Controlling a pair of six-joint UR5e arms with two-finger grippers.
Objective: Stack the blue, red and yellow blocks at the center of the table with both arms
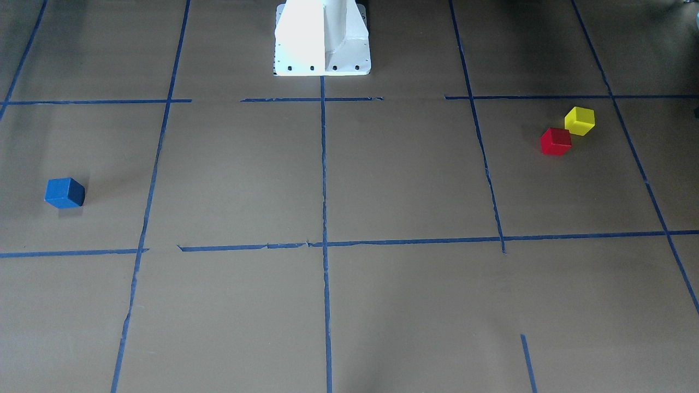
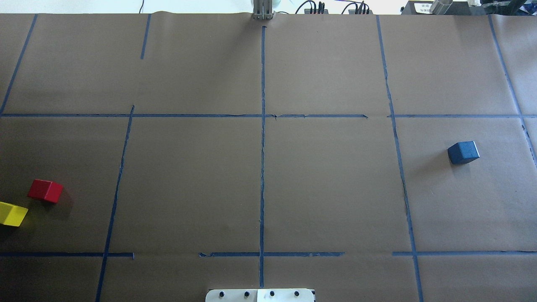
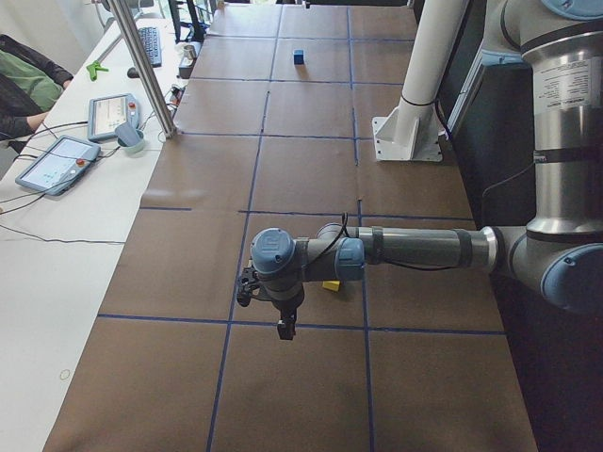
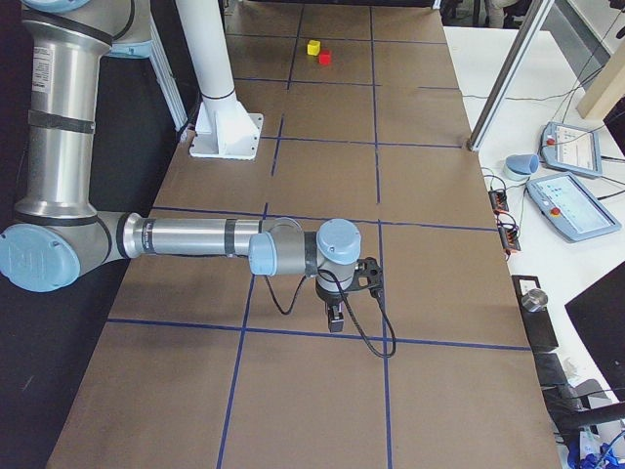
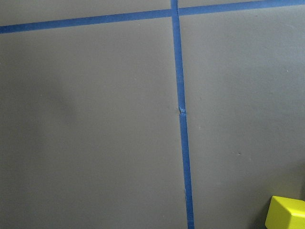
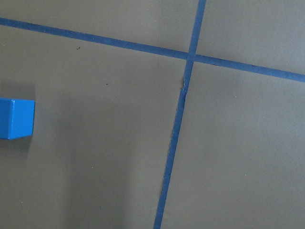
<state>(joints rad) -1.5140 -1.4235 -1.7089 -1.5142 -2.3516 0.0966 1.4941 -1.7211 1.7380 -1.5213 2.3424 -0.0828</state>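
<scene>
**Front-facing view.** The white pedestal (image 1: 322,38) stands at the rear centre of the desk (image 1: 404,180). The blue block (image 1: 64,192) lies well out on the pedestal's robot-right side. The red block (image 1: 555,141) and the yellow block (image 1: 579,120) lie just beside each other, well out on its robot-left side.

**Overhead view.** The red block lies farther forward of the pedestal than the yellow block, which the frame edge cuts.

**Exterior left view.** The left claw (image 3: 285,327) hangs above the desk on the pedestal's robot-left side, pointing down. The yellow block shows partly behind the wrist, just on the pedestal side of the claw. Whether the fingers are parted or closed cannot be told.

**Exterior right view.** The right claw (image 4: 335,320) hangs pointing down on the pedestal's robot-right side. Its finger state cannot be told. The red and yellow blocks lie well beyond the pedestal.

**Left wrist view.** The yellow block fills the lower right corner, near a blue tape line (image 5: 181,119).

**Right wrist view.** The blue block sits at the left edge.
</scene>
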